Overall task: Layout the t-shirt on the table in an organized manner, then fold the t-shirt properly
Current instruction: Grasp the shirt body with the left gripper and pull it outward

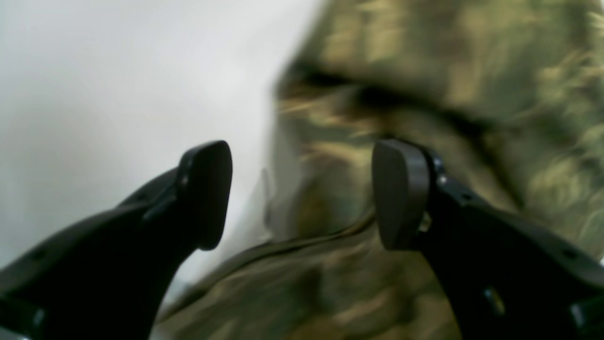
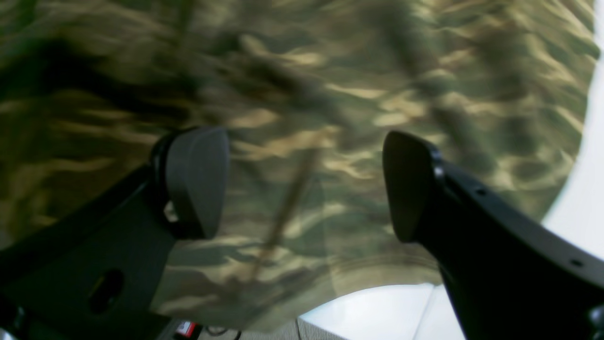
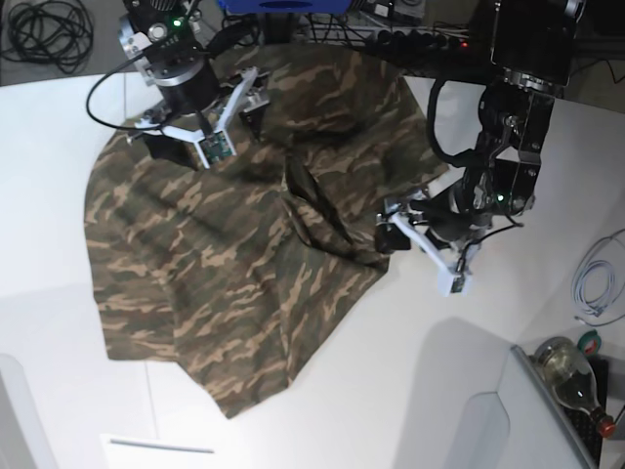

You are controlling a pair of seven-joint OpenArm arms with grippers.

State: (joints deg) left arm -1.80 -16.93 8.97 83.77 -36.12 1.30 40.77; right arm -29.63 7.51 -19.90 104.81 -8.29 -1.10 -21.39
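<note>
The camouflage t-shirt [image 3: 234, 244] lies loosely spread on the white table [image 3: 410, 371], with a raised fold running down its middle and wrinkles throughout. My right gripper [image 3: 210, 127] hangs over the shirt's far left part, open, with only blurred cloth [image 2: 330, 85] beneath its fingers [image 2: 198, 182]. My left gripper [image 3: 422, 252] is at the shirt's right edge, also open. In the left wrist view a hem edge of the shirt [image 1: 424, 85] runs below the empty gap of the left gripper [image 1: 302, 193], and bare table [image 1: 118, 71] shows on the left.
Black cables [image 3: 39, 29] lie at the back left. A white cable [image 3: 596, 283] and a bottle [image 3: 571, 376] sit off the table's right edge. Dark equipment [image 3: 391, 29] lines the back. A white raised panel [image 3: 483, 430] stands at the front right.
</note>
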